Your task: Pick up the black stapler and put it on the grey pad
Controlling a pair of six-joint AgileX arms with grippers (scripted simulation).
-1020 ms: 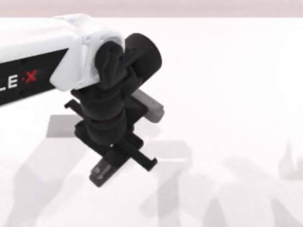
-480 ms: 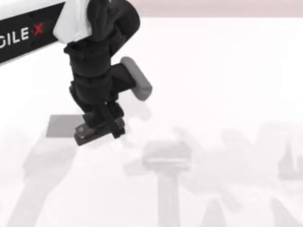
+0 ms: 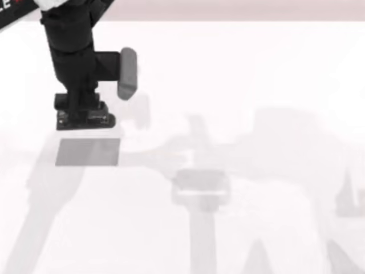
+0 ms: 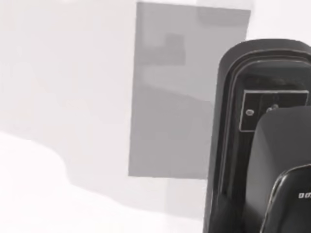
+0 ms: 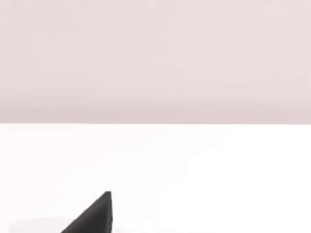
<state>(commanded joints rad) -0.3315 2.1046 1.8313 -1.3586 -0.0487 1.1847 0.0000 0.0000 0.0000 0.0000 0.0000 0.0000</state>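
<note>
My left gripper (image 3: 80, 112) points down at the far left of the table, shut on the black stapler (image 3: 85, 120). The stapler hangs crosswise under it, just beyond the far edge of the grey pad (image 3: 87, 152) in the top view. In the left wrist view the grey pad (image 4: 175, 97) lies flat on the white table, beside the black stapler (image 4: 228, 145). One black finger (image 4: 286, 160) covers part of the stapler. My right arm is out of the top view; only a black corner of my right gripper (image 5: 95, 217) shows in the right wrist view.
The grey cylinder (image 3: 126, 73) on the left wrist sticks out to the right of the gripper. Pale shadows (image 3: 201, 188) of the arms fall across the white table. The right wrist view faces bare table and a pinkish back wall (image 5: 155, 58).
My left arm has swung left and toward the far edge, carrying the stapler from near the pad's right front corner, across the pad, to just beyond its far edge.
</note>
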